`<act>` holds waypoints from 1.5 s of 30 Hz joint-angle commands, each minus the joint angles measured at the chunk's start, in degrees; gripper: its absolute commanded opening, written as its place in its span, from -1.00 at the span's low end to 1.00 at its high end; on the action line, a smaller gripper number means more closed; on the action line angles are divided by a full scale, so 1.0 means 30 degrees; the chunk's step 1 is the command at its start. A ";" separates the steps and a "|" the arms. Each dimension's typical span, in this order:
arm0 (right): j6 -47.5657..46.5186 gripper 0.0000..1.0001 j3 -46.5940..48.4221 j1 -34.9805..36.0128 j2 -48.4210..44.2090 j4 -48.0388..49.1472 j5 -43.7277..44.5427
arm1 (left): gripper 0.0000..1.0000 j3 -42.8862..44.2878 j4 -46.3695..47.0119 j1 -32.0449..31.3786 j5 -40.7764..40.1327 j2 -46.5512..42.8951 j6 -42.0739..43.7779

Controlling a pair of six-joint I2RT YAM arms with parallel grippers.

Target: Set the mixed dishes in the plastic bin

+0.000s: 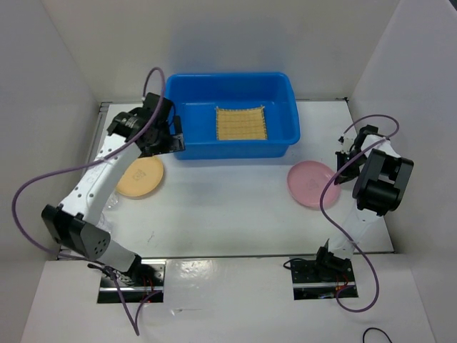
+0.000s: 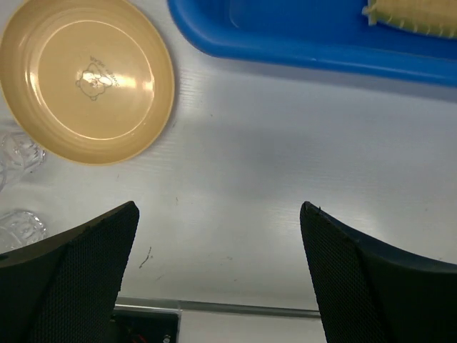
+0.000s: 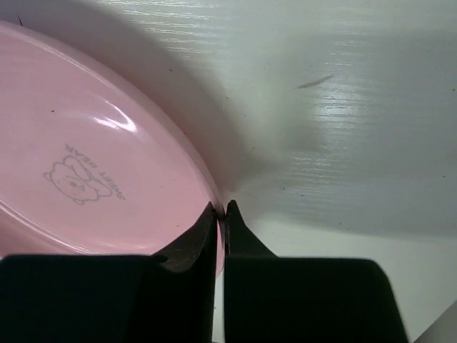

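Observation:
The blue plastic bin point(image 1: 282, 89) stands at the back centre, and the yellowish bamboo mat point(image 1: 241, 123) lies inside it. The mat's edge shows in the left wrist view point(image 2: 418, 16), as does the bin's rim point(image 2: 300, 50). The tan-orange plate point(image 1: 140, 176) lies on the table at the left; it also shows in the left wrist view point(image 2: 89, 75). Two clear cups point(image 2: 18, 225) stand near it. My left gripper point(image 2: 220, 214) is open and empty above the table beside the bin. My right gripper point(image 3: 222, 209) is shut on the rim of the pink plate point(image 3: 86, 171), which sits at the right point(image 1: 310, 182).
White walls enclose the table on the left, back and right. The arm bases point(image 1: 132, 279) sit at the near edge. A purple cable point(image 1: 28, 193) loops out from the left arm.

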 commanded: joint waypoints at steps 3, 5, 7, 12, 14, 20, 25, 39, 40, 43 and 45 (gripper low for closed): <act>-0.0144 -1.00 -0.0172 -0.0038 0.0943 0.0097 0.0467 | 1.00 -0.0917 0.1848 0.1213 0.0586 -0.2141 -0.0454; -0.0318 -1.00 0.0587 -0.0328 -0.0431 -0.0809 0.0119 | 1.00 -0.0917 0.1848 0.1768 0.0878 -0.2141 0.0103; -0.0842 -1.00 0.1814 -0.0712 -0.2125 -0.2151 -0.0642 | 1.00 -0.1093 0.1469 0.2151 0.1055 -0.2141 0.0279; -0.2690 -1.00 0.5216 -0.1267 -0.4535 -0.4911 -0.2137 | 1.00 -0.2028 0.1670 0.3469 0.1641 -0.2315 0.0457; -0.3948 -1.00 0.7352 -0.1443 -0.4743 -0.6578 -0.3449 | 1.00 -0.2382 0.1936 0.3674 0.1643 -0.2521 0.0662; -0.3664 -1.00 1.4237 -0.1007 -0.4421 -0.8928 -0.5451 | 1.00 -0.2413 0.2317 0.4028 0.0852 -0.2289 0.0899; -0.1964 -1.00 2.0125 0.3616 -0.2288 -0.8928 -0.4486 | 1.00 -0.2411 0.2842 0.4262 0.1819 -0.2111 0.0488; -0.0262 -1.00 3.4105 1.1007 1.1534 -0.8051 -0.1322 | 0.85 -0.3520 0.1086 0.5053 0.0618 -0.2492 -0.0248; -0.0088 -1.00 3.4427 1.1210 1.2010 -0.7788 -0.1059 | 0.88 -0.3728 0.1086 0.5053 0.0618 -0.2724 -0.0246; 0.0090 -1.00 3.4431 1.1388 1.3564 -0.6762 -0.1056 | 0.91 -0.4140 0.0883 0.5053 0.0413 -0.3484 -0.1153; 0.0090 -1.00 3.4431 1.1388 1.4179 -0.6352 -0.1056 | 0.91 -0.4316 0.0649 0.5053 0.0237 -0.3749 -0.1445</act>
